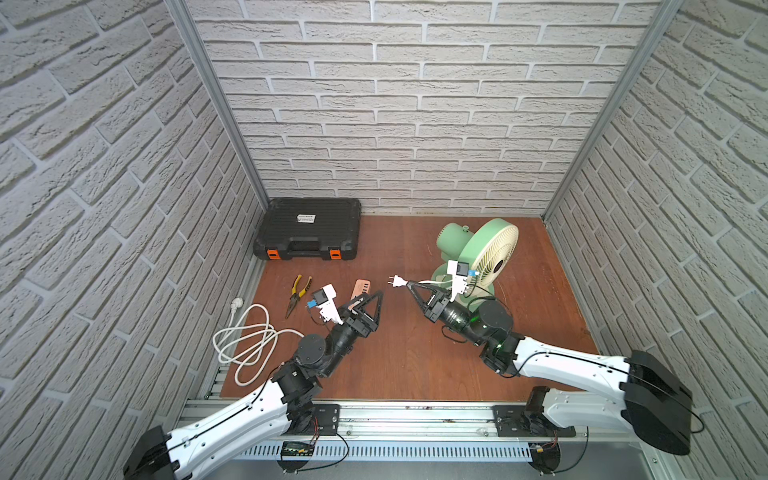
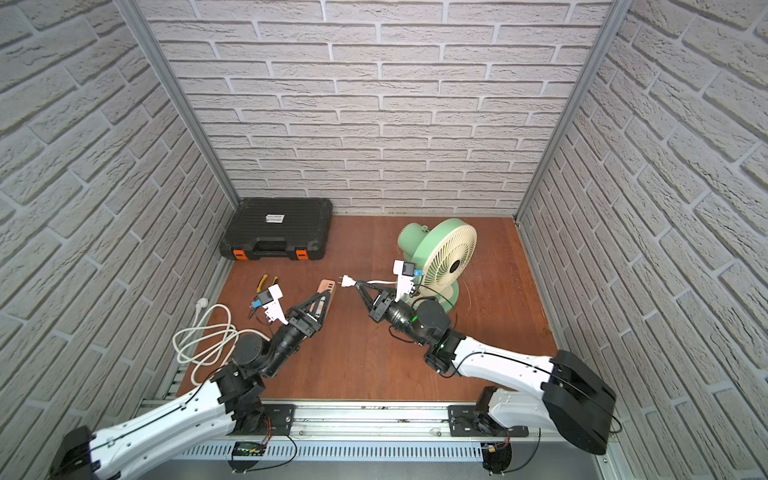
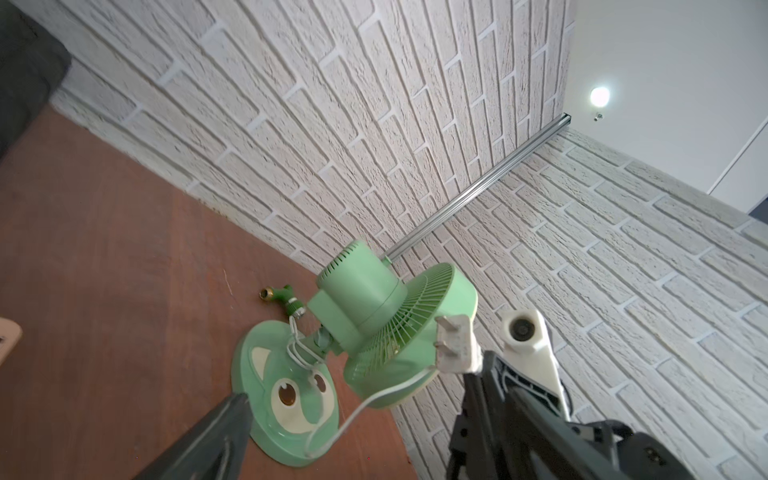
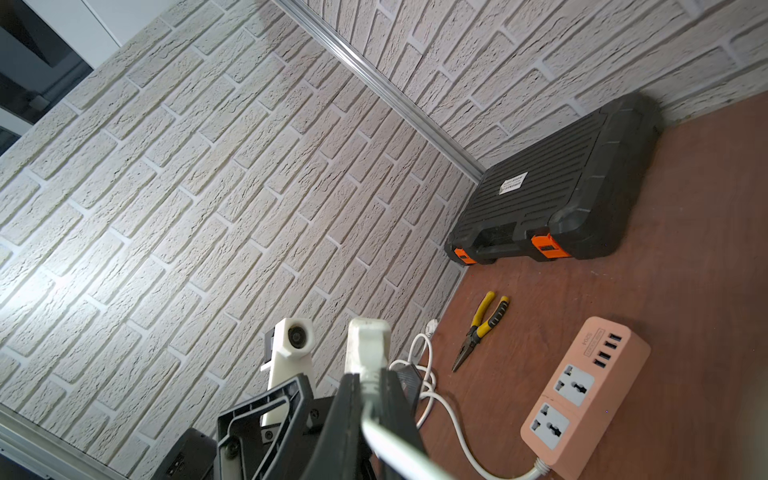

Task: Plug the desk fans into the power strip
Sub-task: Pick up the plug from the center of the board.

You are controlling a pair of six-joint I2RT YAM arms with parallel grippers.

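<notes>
Right jaws clench the plug point(image 1: 397, 281); left jaws spread near the power strip point(image 1: 360, 287), pliers point(image 1: 296, 296) beside.

The green desk fan point(image 1: 486, 249) stood upright. Its white plug point(image 1: 397, 282) was near the peach power strip point(image 4: 582, 395), which lay flat, not touching.

No marking reads with certainty. The toolcase point(image 4: 557, 208), well beyond the right gripper point(image 4: 370, 384), carries a white sticker point(image 4: 513, 183) on its lid. The sticker's black print is too small to read, and in a top view the sticker point(image 1: 306, 217) is likewise a blur. The strip point(image 4: 582, 399), near the left gripper's side, bears a short grey mark point(image 4: 584, 343) at its USB end, perhaps "S204". Just beside the mark is a framed line of fine print point(image 4: 598, 341), illegible.
</notes>
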